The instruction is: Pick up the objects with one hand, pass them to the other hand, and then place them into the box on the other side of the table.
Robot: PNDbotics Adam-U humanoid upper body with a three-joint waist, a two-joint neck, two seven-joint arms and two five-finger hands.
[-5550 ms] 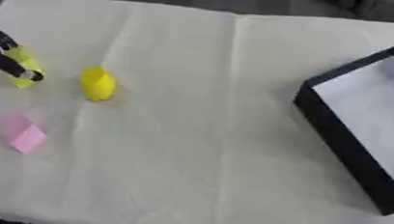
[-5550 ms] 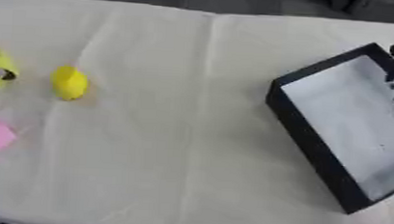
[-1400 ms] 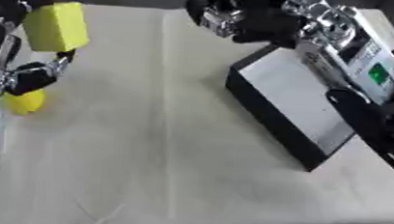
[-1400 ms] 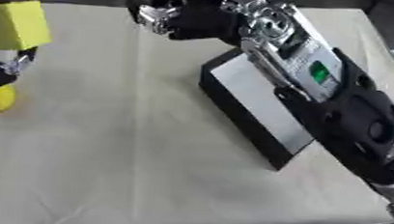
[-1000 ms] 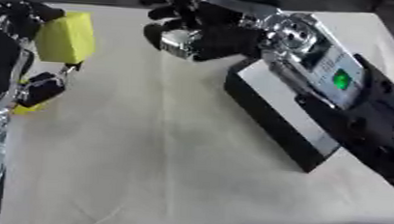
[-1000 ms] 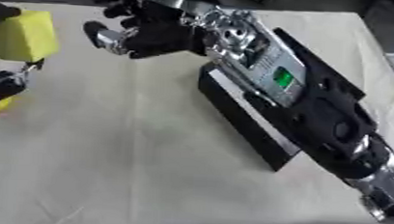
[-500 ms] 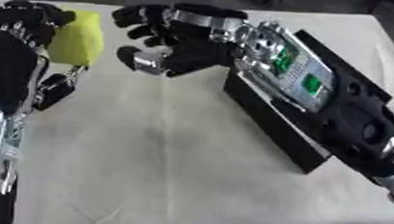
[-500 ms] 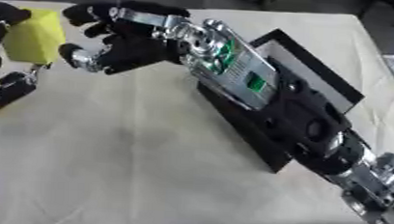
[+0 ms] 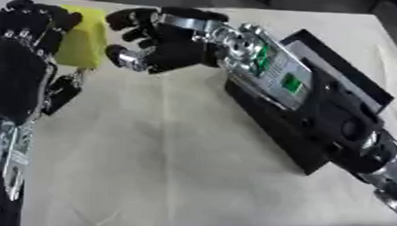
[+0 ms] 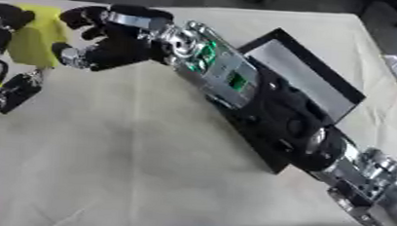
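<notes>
My left hand [image 9: 21, 71] is raised above the counter [image 9: 173, 172], back toward me, with its fingers curled over the top of a yellow block [image 9: 82, 43]. The block sits against the inner side of my fingers, held up in the air on the side facing my other hand. My right hand [image 9: 167, 45] reaches across from the opposite side, its fingers spread and bent in a loose claw toward the block, thumb low and fingers high. Its fingertips are just beside the block's near face; I cannot tell whether they touch it, and they are not closed around it. Behind my right hand, along and partly under my right forearm, lies the black box [image 10: 310, 86], its pale floor showing beyond the arm. The counter under both hands is covered with a cream cloth [image 10: 147, 180], creased along a line running down from between my hands.
</notes>
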